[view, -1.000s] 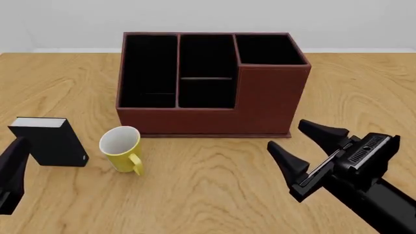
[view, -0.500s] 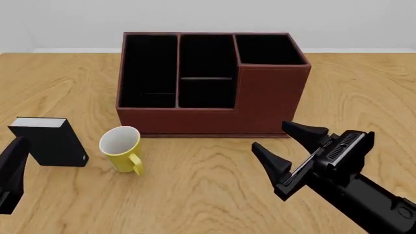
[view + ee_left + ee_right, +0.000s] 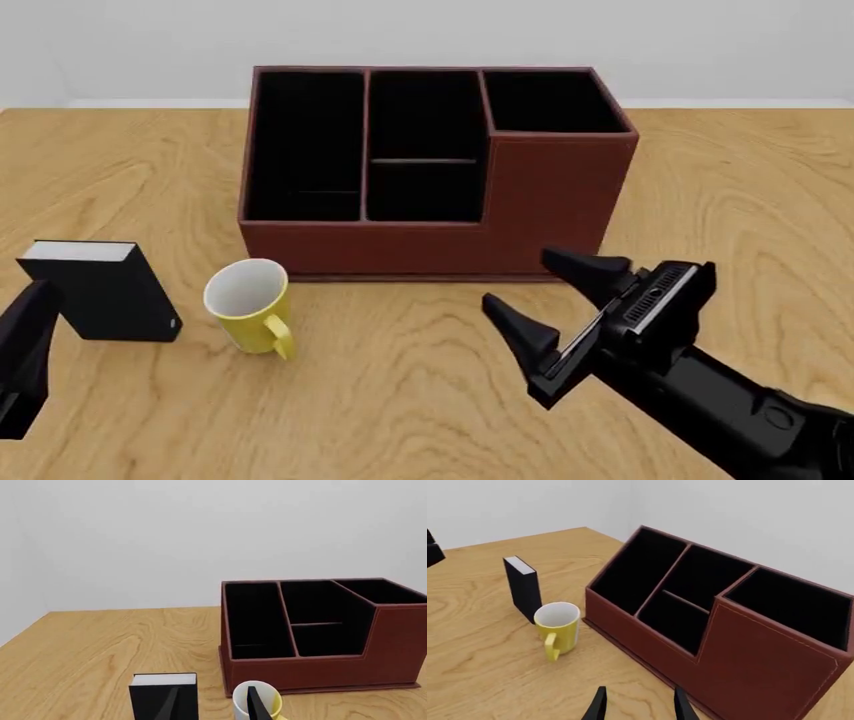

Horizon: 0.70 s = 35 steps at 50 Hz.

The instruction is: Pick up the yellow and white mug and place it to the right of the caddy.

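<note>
No legible writing on any item. Left gripper (image 3: 20,365) at the table's left edge: open. Black block (image 3: 104,290), then yellow and white mug (image 3: 251,304) upright before the caddy (image 3: 427,170). Right gripper (image 3: 561,315) wide apart, holding nothing.

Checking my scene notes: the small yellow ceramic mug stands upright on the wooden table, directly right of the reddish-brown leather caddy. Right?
Not quite: the front view shows the yellow ceramic mug upright in front of the reddish-brown leather caddy, near its left end.
</note>
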{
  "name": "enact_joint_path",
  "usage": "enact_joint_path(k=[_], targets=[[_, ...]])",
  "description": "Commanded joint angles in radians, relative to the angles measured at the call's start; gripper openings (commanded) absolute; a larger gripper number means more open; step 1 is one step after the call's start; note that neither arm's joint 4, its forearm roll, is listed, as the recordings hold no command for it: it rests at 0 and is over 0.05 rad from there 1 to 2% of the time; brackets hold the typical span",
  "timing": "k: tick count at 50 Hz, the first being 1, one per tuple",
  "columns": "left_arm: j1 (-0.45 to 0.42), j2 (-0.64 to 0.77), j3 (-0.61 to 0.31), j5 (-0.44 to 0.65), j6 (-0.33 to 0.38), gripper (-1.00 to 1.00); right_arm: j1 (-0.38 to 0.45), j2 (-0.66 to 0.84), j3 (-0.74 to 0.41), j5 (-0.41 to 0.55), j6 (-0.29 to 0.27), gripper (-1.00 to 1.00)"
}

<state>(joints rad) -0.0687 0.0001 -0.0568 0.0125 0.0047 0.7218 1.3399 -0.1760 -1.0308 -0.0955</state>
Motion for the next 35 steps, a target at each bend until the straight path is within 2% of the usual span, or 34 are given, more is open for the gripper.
enact_joint_path(k=[1,35], targets=[[-0.001,0.000,0.000,0.000,0.003,1.00,0.019,0.039,-0.027,-0.011,-0.003,1.00],[-0.004,0.000,-0.013,0.008,0.009,1.00,0.061,0.156,-0.101,-0.047,0.015,1.00]])
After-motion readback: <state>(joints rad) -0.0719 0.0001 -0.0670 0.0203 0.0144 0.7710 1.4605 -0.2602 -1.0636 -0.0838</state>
